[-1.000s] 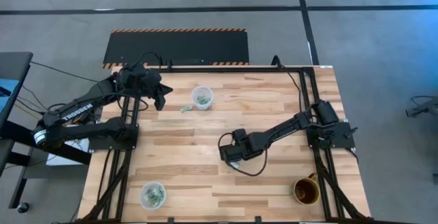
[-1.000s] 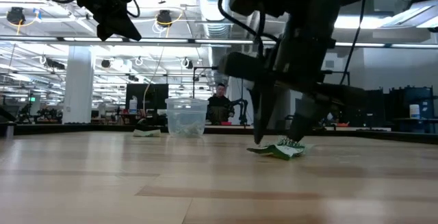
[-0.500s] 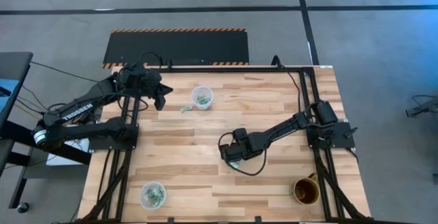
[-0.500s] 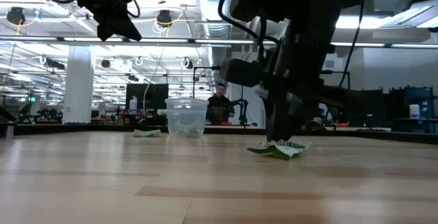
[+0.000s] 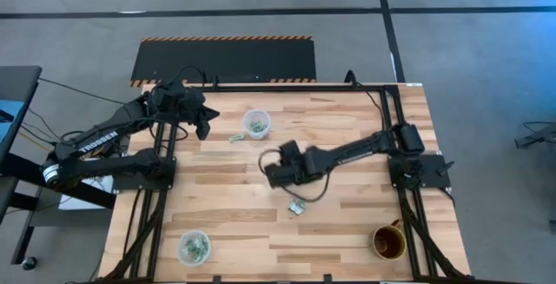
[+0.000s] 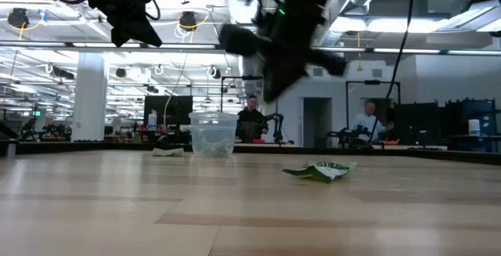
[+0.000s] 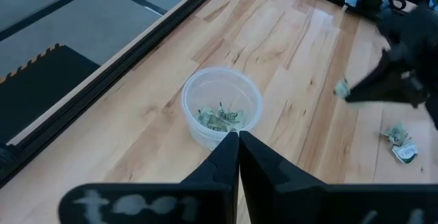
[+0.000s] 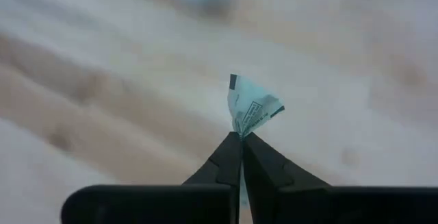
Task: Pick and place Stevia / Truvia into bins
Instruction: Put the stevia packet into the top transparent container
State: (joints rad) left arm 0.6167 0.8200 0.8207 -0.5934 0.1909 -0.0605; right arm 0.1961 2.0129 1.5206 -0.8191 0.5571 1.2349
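My right gripper is shut on a pale green-and-white Stevia packet and hangs above the table's middle, clear of the wood. A second, crumpled packet lies flat on the table just nearer than it. A third packet lies beside the far clear bin, which holds several packets. The other bin, also with packets in it, stands at the near left. My left gripper is shut and empty, held high to the left of the far bin. My right gripper pinches one end of the packet between its two fingertips. The rest of the packet sticks out beyond the tips, creased. The packet is lifted clear of the table.
A brown mug stands at the near right corner. Black frame rails run along the table's left, right and far edges. People stand in the room beyond the table's far edge.
My right gripper has shut on a packet at the table's middle, risen clear, and swung toward the table's left and the far bin. One crumpled packet has stayed on the wood where the gripper was.
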